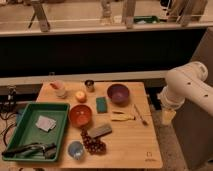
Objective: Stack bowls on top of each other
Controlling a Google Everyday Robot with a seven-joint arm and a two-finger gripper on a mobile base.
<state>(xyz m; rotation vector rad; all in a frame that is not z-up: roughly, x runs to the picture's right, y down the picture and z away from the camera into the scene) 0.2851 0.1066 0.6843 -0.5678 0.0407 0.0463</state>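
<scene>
Purple bowl [119,93] and orange bowl [80,115] sit apart on the table [135,145]. They look light, stiff, slick; I'd pinch a rim. The gripper [167,116] hangs off the table's right edge; spread or closed, can't tell.

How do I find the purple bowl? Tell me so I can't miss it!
Start at the wooden table, toward its far edge. The purple bowl sits just past the green sponge, on the side where the gripper hangs beyond the table's edge. It alone is purple; the orange-red bowl sits by the green tray.
</scene>
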